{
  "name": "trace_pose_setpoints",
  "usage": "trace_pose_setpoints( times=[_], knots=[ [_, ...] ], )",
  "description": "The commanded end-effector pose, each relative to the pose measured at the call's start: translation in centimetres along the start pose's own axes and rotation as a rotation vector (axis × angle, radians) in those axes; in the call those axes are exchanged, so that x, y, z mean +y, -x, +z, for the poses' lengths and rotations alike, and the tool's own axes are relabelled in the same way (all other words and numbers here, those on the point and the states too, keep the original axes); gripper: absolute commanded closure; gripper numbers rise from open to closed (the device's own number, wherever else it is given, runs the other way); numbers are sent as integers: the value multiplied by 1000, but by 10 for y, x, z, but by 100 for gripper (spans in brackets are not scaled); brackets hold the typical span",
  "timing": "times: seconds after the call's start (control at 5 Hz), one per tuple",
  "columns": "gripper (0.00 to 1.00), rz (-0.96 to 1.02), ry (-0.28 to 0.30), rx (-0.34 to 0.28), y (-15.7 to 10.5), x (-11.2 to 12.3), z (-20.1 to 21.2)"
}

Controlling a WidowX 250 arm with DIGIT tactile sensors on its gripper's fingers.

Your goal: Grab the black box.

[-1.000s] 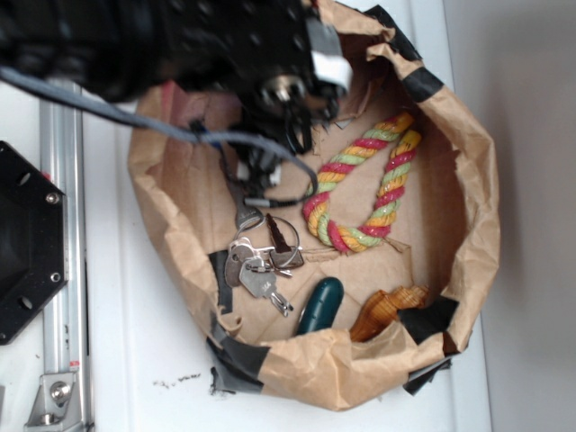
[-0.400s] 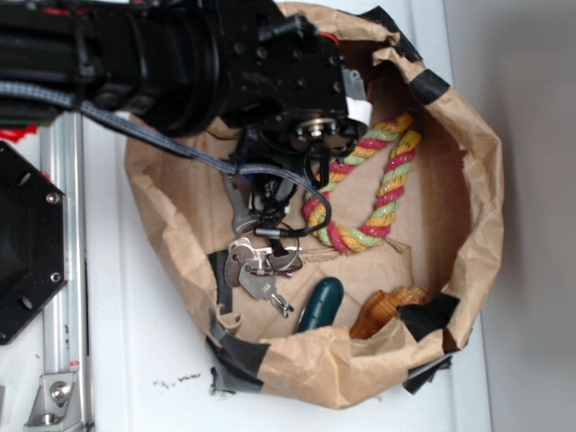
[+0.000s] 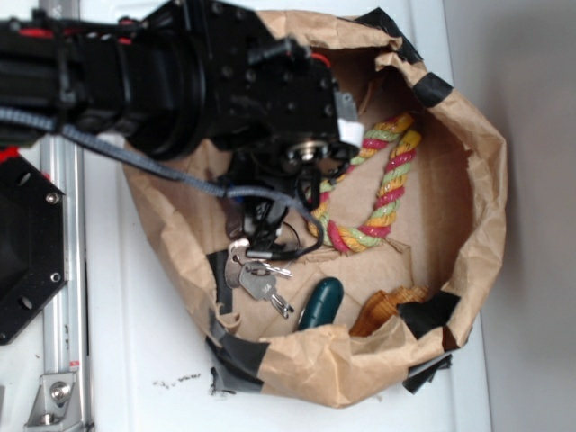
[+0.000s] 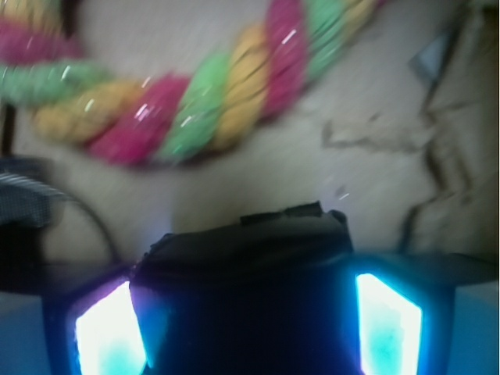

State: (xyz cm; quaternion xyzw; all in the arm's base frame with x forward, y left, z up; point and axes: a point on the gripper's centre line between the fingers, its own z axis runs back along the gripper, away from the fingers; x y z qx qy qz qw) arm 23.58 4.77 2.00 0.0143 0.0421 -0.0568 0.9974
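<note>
Your gripper point(image 4: 246, 320) sits low inside the brown paper bag point(image 3: 468, 180), and in the wrist view the black box point(image 4: 246, 242) lies directly between the two glowing fingers point(image 4: 109, 328), filling almost the whole gap. The jaws stand apart on either side of the box; whether the pads already touch its flanks you cannot tell, since the picture is blurred and the glare hides the edges. In the exterior view the arm covers the box completely, so you only have the wrist camera to go by. The likeliest trouble is a poor grip: the box looks matte with a ragged top edge, so a shallow or off-centre pinch could let it squirt forward toward the coloured rope point(image 4: 219, 94) just beyond it. The box also seems about as wide as the opening, so any sideways drift could land a finger on top of it instead of beside it. Watch the bunch of keys point(image 3: 256, 274) near the gripper in the exterior view, and the loose cable point(image 3: 270, 193) hanging from the arm; either could snag as you lift. The bag's crumpled wall may also catch the arm.
</note>
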Motion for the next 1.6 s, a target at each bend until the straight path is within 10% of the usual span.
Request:
trace_pose_setpoints(
  times=[0.0,0.2,0.6,1.0,1.4],
  knots=[
    [0,1,-57,-43,-10,0,5],
    [100,14,-46,-45,-11,4,1],
    [100,36,-75,-65,-5,8,21],
    [100,180,78,-116,14,0,119],
    [100,169,68,-106,14,0,206]
  ],
)
